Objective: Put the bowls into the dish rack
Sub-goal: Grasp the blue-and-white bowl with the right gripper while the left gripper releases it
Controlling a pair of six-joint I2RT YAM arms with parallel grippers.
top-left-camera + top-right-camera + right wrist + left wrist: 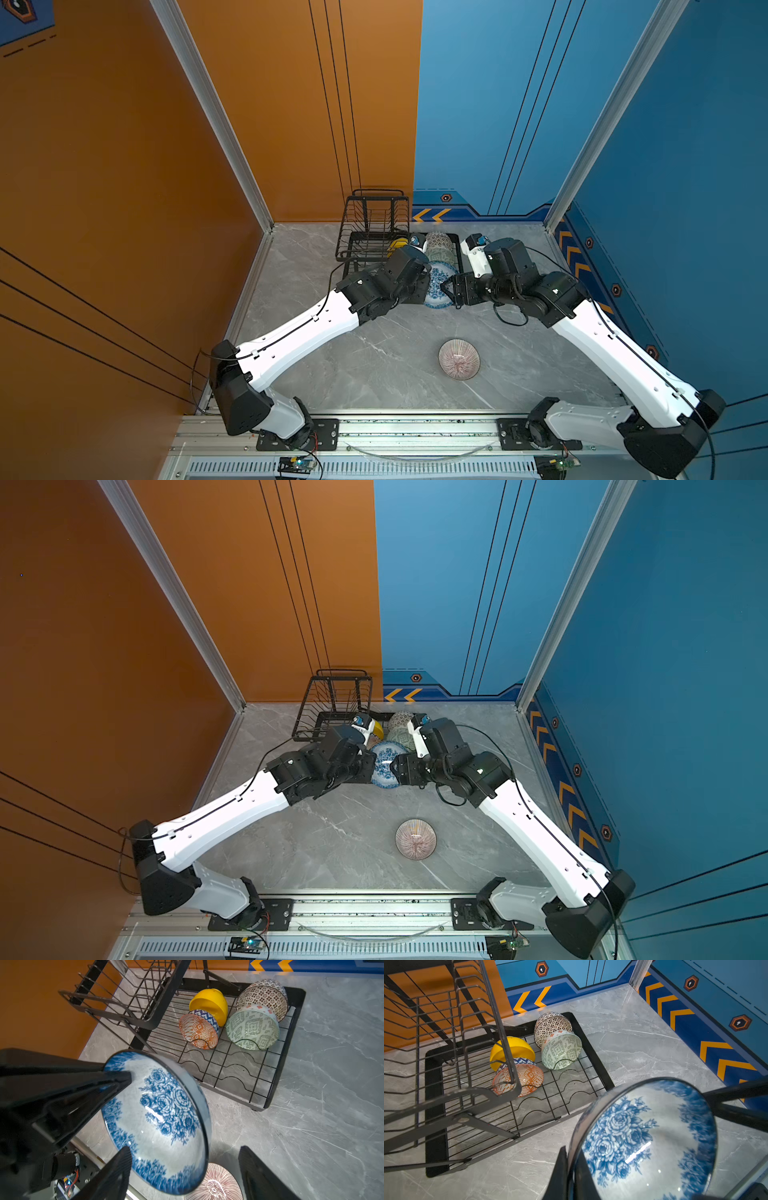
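Observation:
The blue-white floral bowl (439, 286) (650, 1142) hangs tilted on edge above the table, just in front of the dish rack (361, 249) (297, 997). My left gripper (571, 1153) is shut on its rim. My right gripper (185, 1149) is open, and its fingers straddle the opposite rim without touching it. On edge in the rack's low tray stand the yellow bowl (212, 1003), the orange-white bowl (197, 1030), the dark-patterned bowl (264, 995) and the pale green bowl (251, 1028). The pink striped bowl (459, 359) sits upright on the table, nearer the front.
The rack's raised basket tier (452, 1022) stands at the left end, against the orange wall. Bare wire slots (228, 1068) lie in the tray in front of the standing bowls. Both arms meet over the middle of the grey marble table (374, 365).

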